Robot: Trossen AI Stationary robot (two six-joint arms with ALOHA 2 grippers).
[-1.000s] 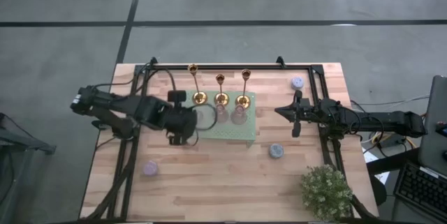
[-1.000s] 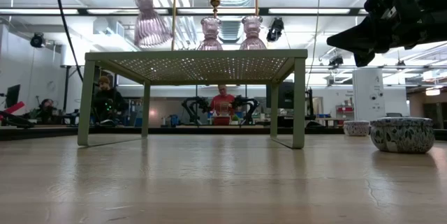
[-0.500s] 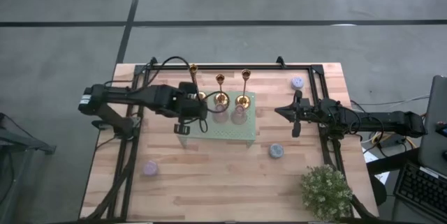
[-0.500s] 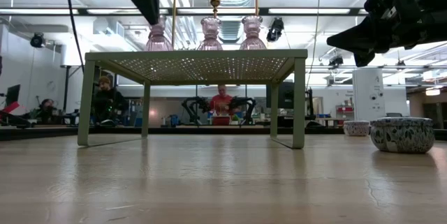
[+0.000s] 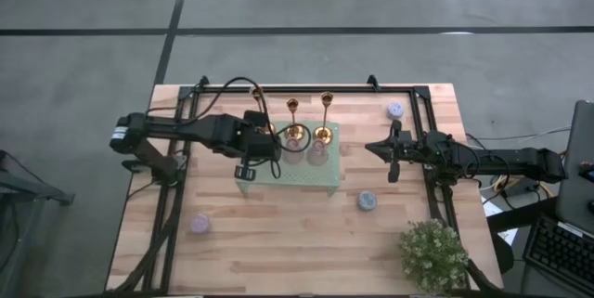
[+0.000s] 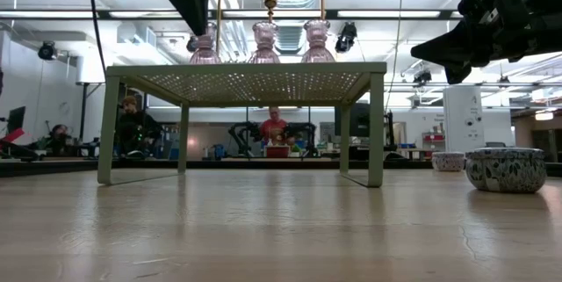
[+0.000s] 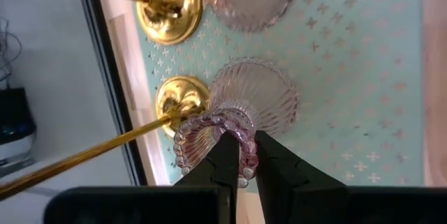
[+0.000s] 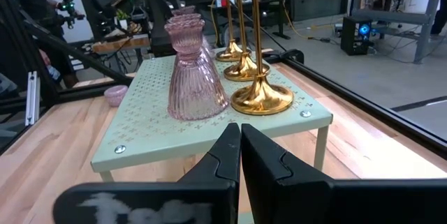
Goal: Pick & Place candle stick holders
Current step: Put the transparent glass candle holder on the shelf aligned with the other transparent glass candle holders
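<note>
A pale green perforated stand [image 5: 302,175] bears three gold candle stick holders [image 5: 322,134] in a row along its far side. In front of them stand pink ribbed glass holders [image 5: 316,155]. My left gripper [image 5: 268,149] is over the stand's left part, shut on a third pink glass holder [image 7: 251,98]. That holder stands beside the leftmost gold candle stick holder's base [image 7: 180,98]. My right gripper [image 5: 373,147] is shut and empty, above the table to the right of the stand. My left gripper pinches the beaded top rim [image 7: 244,155] of the pink glass holder, one finger [image 7: 223,158] on the cup's inner side and one outside. The fingers come from above, pointing down. The holder stands upright with its flared base [image 6: 205,54] on the stand's top.
Small round bowls lie on the wooden table: a lavender one [image 5: 200,224] near left, a blue one [image 5: 367,200] right of the stand, another [image 5: 395,110] far right. A potted plant [image 5: 433,253] stands at the near right. Black frame rails [image 5: 306,87] run along the table's edges.
My left gripper has gone from the stand's near left corner toward the far edge and the right, then down. The pink glass holder it carries, earlier tilted and clear above the stand, now stands upright on the stand beside the left gold candle stick holder.
</note>
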